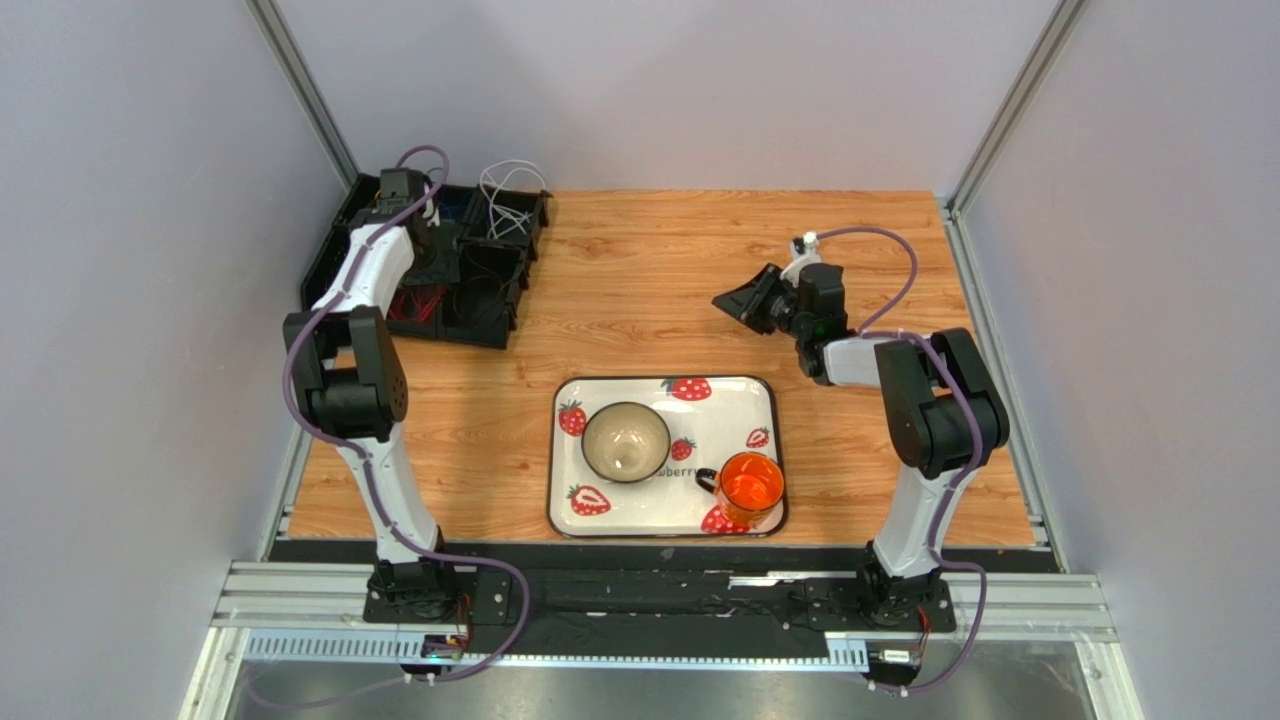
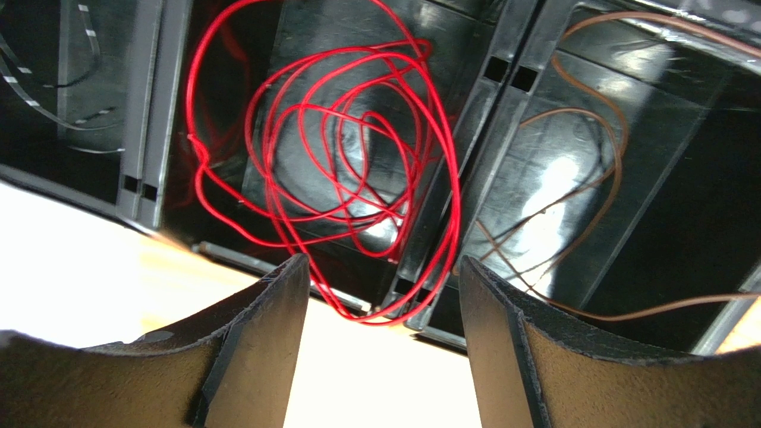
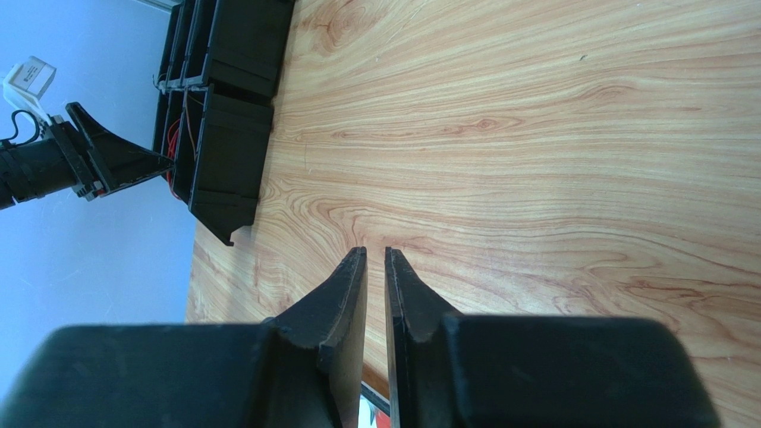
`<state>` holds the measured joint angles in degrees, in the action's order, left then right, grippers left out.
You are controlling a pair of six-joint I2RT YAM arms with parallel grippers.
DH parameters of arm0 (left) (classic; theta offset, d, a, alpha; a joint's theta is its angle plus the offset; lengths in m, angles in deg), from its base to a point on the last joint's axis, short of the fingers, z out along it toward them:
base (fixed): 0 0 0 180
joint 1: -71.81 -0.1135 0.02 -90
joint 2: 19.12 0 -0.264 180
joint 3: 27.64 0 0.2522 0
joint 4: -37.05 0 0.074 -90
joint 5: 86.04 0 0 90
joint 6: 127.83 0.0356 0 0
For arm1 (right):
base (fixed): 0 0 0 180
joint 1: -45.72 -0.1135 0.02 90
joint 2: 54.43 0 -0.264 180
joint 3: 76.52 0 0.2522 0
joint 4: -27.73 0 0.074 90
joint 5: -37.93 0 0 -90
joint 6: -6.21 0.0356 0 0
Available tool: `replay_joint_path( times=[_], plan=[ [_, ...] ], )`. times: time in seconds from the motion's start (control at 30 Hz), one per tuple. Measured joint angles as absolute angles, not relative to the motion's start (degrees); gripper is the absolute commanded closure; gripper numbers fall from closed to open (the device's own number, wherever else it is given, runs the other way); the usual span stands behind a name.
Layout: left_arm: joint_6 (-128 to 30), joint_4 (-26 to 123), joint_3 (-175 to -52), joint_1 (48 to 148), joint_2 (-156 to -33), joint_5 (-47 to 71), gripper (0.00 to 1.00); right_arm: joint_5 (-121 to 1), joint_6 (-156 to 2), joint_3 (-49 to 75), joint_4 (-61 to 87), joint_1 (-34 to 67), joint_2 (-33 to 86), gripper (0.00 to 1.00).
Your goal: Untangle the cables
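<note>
The cables lie in a black divided organizer (image 1: 496, 318) at the table's back left. A red cable (image 2: 454, 192) coils in loose loops in one compartment, and its lowest loop hangs over the organizer's rim between my left gripper's (image 2: 384, 267) wide-apart fingers, touching neither. A thin brown cable (image 2: 616, 143) lies in the compartment beside it. White cables (image 1: 508, 203) stick up from a far compartment. My left gripper (image 1: 425, 240) is open over the organizer. Over bare wood at mid-right, my right gripper (image 3: 375, 251) hovers with its jaws nearly together and nothing between them.
A white strawberry-print tray (image 1: 559, 450) sits near the front centre with a beige bowl (image 1: 627, 443) and an orange cup (image 1: 750, 488) on it. Grey walls close in the table on the left, back and right.
</note>
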<state>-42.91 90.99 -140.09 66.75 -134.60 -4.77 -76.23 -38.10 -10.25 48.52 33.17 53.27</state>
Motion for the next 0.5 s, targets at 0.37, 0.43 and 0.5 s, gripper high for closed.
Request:
replay_joint_path(
  times=[0.37, 0.43, 0.5],
  plan=[
    [-46.10, 89.11, -138.41, 60.26, -131.74, 5.20, 0.32, -76.26, -37.90, -10.25, 48.56, 33.17, 53.51, 0.84],
    [-46.56, 88.67, -137.99, 59.67, -131.50, 6.05, 0.32, -76.28, -37.79, -10.25, 48.69, 33.19, 53.88, 0.84],
    [-46.67, 88.67, -137.69, 59.43, -131.41, 6.40, 0.35, -76.34, -37.59, -10.25, 48.76, 33.17, 54.34, 0.84]
  ],
)
